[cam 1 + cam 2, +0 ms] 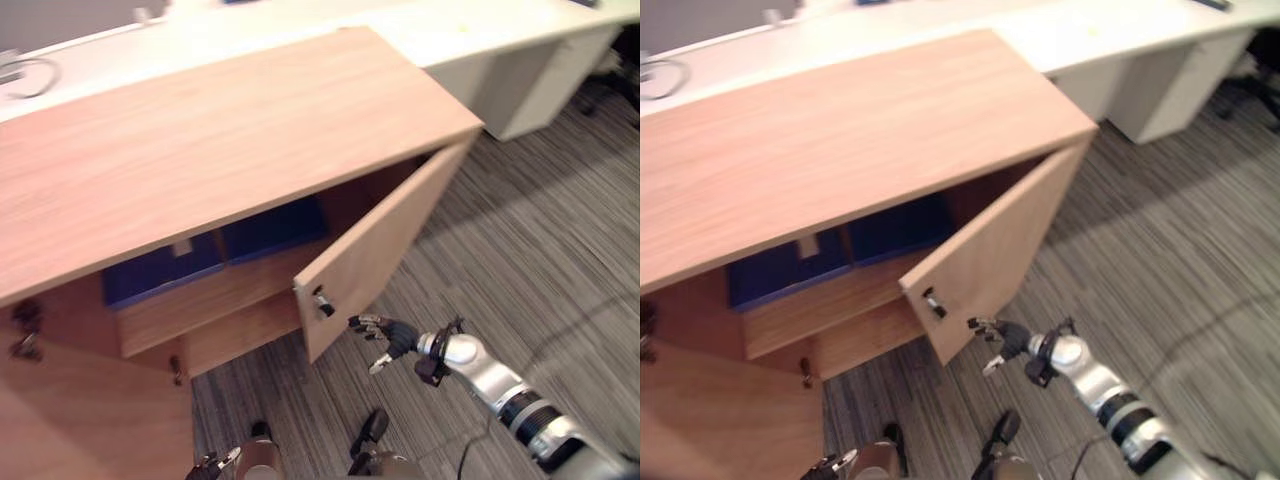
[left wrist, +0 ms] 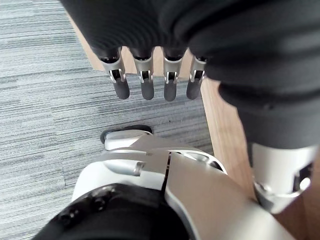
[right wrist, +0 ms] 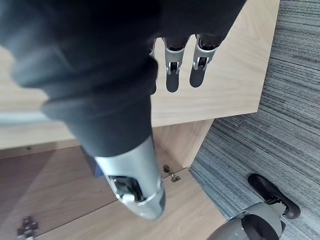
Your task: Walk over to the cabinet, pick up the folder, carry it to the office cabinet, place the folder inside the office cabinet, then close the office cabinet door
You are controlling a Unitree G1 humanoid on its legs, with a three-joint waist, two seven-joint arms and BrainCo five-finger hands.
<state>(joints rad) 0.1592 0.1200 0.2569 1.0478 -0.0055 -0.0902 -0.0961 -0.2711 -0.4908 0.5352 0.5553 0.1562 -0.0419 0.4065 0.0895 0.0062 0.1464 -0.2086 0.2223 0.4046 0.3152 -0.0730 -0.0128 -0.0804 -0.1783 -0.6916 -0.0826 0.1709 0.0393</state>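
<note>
The wooden office cabinet [image 1: 230, 130] stands with both doors open. Blue folders [image 1: 160, 268] lie side by side on its upper shelf, a second one [image 1: 275, 228] to the right. The right door [image 1: 385, 255] stands half open, with a small metal handle [image 1: 322, 302] near its free edge. My right hand [image 1: 388, 335] hovers low beside that edge, close to the door's outer face, fingers [image 3: 172, 75] straight and holding nothing. My left hand [image 1: 215, 463] hangs at the lower edge above the carpet, its fingers [image 2: 145, 85] straight and empty.
The left door [image 1: 90, 420] swings out wide at the lower left, hinges showing. A long white desk [image 1: 480, 40] runs behind the cabinet, with a cable loop [image 1: 30, 75] on it at the left. Grey striped carpet [image 1: 560, 230] lies open to the right.
</note>
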